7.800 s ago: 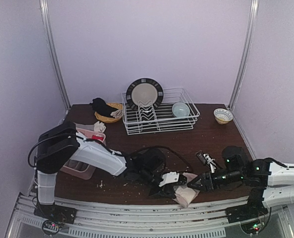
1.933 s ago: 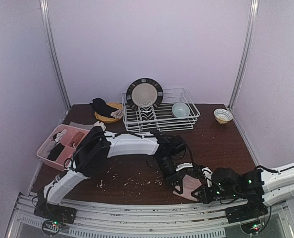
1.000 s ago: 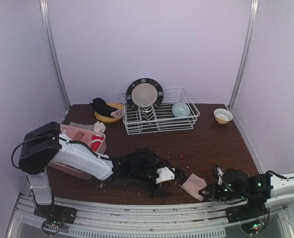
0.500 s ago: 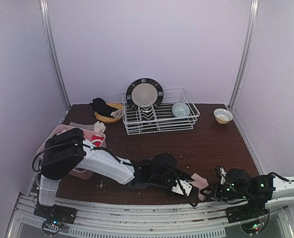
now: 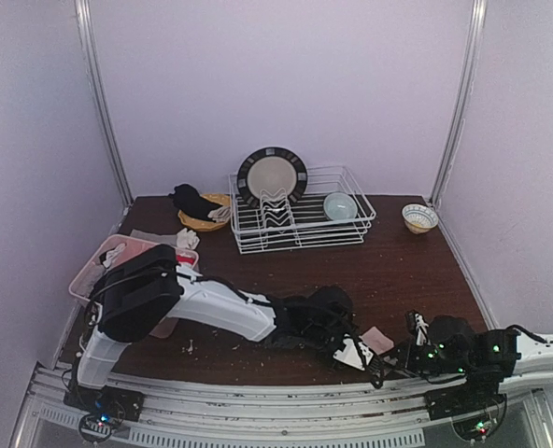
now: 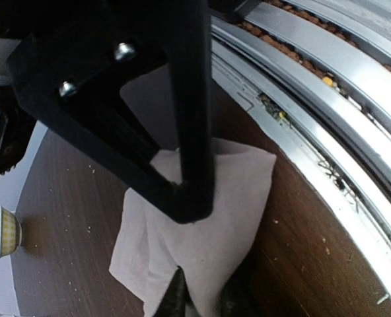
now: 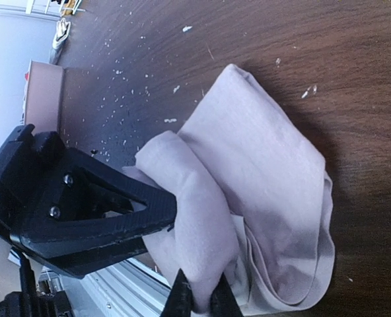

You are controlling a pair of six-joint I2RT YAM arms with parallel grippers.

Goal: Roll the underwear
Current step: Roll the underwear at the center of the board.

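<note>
The underwear (image 5: 381, 340) is a pale pink cloth, partly folded, lying at the table's front edge right of centre. In the left wrist view the underwear (image 6: 212, 198) spreads flat on the dark wood, and my left gripper (image 6: 205, 298) is shut on its near edge. In the right wrist view the underwear (image 7: 261, 178) is doubled over, and my right gripper (image 7: 200, 300) is shut on a raised fold of it. The two grippers face each other closely, the left gripper (image 5: 359, 355) and the right gripper (image 5: 395, 358) almost touching over the cloth.
A white dish rack (image 5: 300, 224) with a plate (image 5: 272, 175) and a bowl (image 5: 340, 205) stands at the back. A small bowl (image 5: 419, 217) sits back right, a basket (image 5: 204, 213) back left, a pink bin (image 5: 118, 266) at left. Crumbs (image 5: 220, 341) lie scattered. A metal rail (image 5: 258, 411) runs along the front edge.
My left arm has reached further right along the front edge to meet the right gripper. The underwear has shifted slightly right and looks more bunched. The right arm has barely moved.
</note>
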